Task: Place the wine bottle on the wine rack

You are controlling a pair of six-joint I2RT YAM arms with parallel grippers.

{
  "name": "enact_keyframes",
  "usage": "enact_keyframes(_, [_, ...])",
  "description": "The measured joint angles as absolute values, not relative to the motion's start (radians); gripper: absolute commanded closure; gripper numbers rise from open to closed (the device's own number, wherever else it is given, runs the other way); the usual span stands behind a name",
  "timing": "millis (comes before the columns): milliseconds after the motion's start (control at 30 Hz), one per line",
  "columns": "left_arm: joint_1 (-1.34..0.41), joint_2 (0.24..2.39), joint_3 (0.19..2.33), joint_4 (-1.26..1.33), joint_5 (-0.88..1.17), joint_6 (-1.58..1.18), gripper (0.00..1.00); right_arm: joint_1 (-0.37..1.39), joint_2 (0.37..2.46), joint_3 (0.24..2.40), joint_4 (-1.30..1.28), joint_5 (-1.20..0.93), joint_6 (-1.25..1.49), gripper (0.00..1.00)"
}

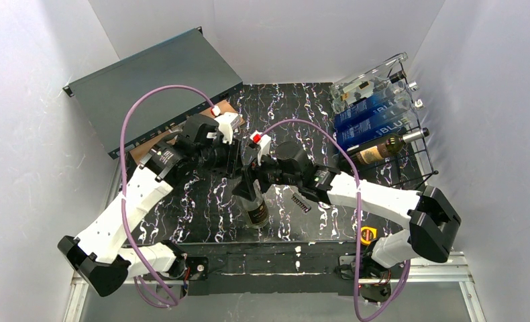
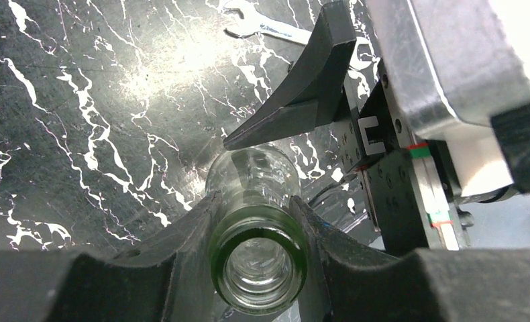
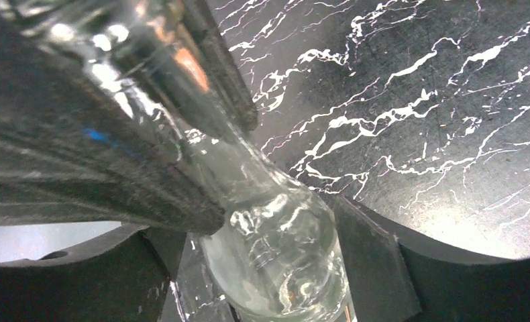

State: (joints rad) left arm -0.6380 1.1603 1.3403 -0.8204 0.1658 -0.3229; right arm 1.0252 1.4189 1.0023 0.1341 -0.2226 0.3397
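Observation:
The wine bottle [image 1: 255, 213] of clear greenish glass is held tilted above the black marbled mat, between both arms. My left gripper [image 1: 239, 171] is shut on its neck just under the open mouth [image 2: 259, 265], one finger on each side. My right gripper [image 1: 268, 180] is open around the bottle's shoulder [image 3: 276, 255]. Its right finger [image 3: 373, 265] touches the glass, and a gap shows on the left side. One of the right gripper's fingers [image 2: 302, 87] also shows in the left wrist view. The black wire wine rack [image 1: 420, 157] stands at the back right.
The rack holds two blue bottles [image 1: 373, 114], a clear case and a brown bottle [image 1: 378, 149]. A dark grey metal case [image 1: 155, 80] lies at the back left. A wrench [image 2: 262, 25] lies on the mat, and a comb-like tool [image 1: 301, 200] and a yellow roll [image 1: 368, 233] lie near the right arm.

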Motion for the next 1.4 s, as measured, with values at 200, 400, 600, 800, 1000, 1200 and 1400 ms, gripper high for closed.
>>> enact_keyframes(200, [-0.638, 1.171, 1.352, -0.837, 0.164, -0.324, 1.0, 1.026, 1.428, 1.0, 0.149, -0.21, 0.328, 0.59])
enact_keyframes(400, [-0.638, 1.174, 1.352, -0.839, 0.139, -0.348, 0.85, 1.038, 1.428, 1.0, 0.193, -0.213, 0.355, 0.99])
enact_keyframes(600, [-0.639, 1.173, 1.357, -0.837, 0.119, -0.358, 0.64, 1.034, 1.431, 0.999, 0.215, -0.212, 0.383, 0.99])
enact_keyframes(800, [-0.639, 1.167, 1.364, -0.817, 0.113, -0.364, 0.43, 1.025, 1.433, 0.96, 0.235, -0.21, 0.42, 0.99])
enact_keyframes(1000, [-0.637, 1.139, 1.403, -0.782, 0.099, -0.359, 0.24, 0.967, 1.44, 0.912, 0.273, -0.211, 0.526, 0.99])
enact_keyframes(1200, [-0.639, 1.124, 1.4, -0.778, 0.084, -0.351, 0.21, 0.902, 1.439, 0.853, 0.334, -0.22, 0.627, 0.99])
enact_keyframes(1400, [-0.639, 1.118, 1.4, -0.779, 0.061, -0.332, 0.19, 0.817, 1.417, 0.808, 0.342, -0.25, 0.689, 0.99])
